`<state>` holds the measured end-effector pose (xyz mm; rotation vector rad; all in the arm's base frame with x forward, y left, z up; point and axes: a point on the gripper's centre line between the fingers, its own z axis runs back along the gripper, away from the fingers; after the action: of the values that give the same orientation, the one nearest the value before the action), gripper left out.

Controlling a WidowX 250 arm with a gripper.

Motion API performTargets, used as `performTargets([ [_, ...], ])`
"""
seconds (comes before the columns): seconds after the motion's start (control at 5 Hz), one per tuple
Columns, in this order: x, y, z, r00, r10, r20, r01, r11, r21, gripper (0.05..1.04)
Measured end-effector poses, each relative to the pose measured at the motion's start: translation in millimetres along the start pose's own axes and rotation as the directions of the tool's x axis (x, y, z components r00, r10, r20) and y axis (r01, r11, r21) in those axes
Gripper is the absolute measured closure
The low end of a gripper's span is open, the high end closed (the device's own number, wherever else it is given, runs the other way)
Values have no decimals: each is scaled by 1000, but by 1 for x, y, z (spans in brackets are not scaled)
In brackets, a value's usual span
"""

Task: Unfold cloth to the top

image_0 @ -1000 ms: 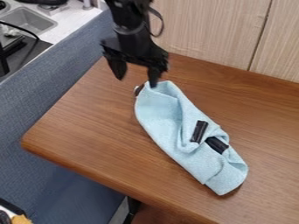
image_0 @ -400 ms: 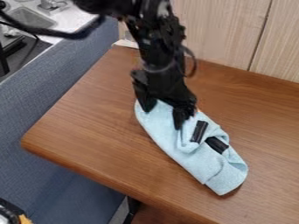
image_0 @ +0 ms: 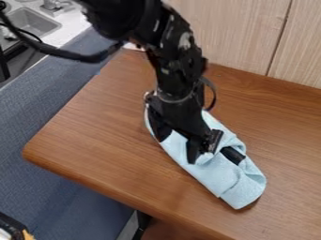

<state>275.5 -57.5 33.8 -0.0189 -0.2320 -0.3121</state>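
Gripper (image_0: pixel 177 151), 1 item, black, 2 fingers: moved toward the viewer and to the right since the earlier frames, from the cloth's far end to its middle stretch.

Surface: 1 brown wood-grain table (image_0: pixel 81 131), rounded near-left corner, dark leg (image_0: pixel 143 225) below the near edge.

Room: 1 pale wood-grain wall panel (image_0: pixel 232 37) behind the table, with 1 dark slanting seam toward the right. 1 blue-grey fabric partition (image_0: pixel 44 112) along the table's left side. 1 white counter (image_0: pixel 70 24) at upper left. 1 object, black with a yellow part, at the lower left corner, cut by the view's edge; kind cannot be told.

Containers: 1 grey sink (image_0: pixel 42 33) set in the counter, metal faucet (image_0: pixel 53 5) beside it; contents too small to tell.

Task piece: 1 light blue cloth (image_0: pixel 241 190), bunched and folded lengthwise, lying on the table aslant from upper left to lower right. 2 black patches (image_0: pixel 233 155) on its right-hand part.

Gripper state: fingers spread apart, pointing down over the cloth; contact with the fabric cannot be told.

Differences: the cloth's near end lies as before. Its far part, bare in the first frame, is now partly behind the gripper.
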Motion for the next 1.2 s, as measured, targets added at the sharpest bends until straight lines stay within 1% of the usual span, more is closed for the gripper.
performTargets([
  [0.2,2,-12,-17,999,-39,10,39,999,4,84],
  [0.4,5,-19,-22,998,-64,3,64,998,4,84],
  [0.6,6,-22,-22,997,-82,10,82,997,-3,138],
  [0.8,6,-21,-25,997,-82,1,82,997,3,426],
  [1.0,6,-20,-25,997,-80,6,80,997,11,728],
  [1.2,6,-20,-25,997,-77,6,77,997,11,937],
])
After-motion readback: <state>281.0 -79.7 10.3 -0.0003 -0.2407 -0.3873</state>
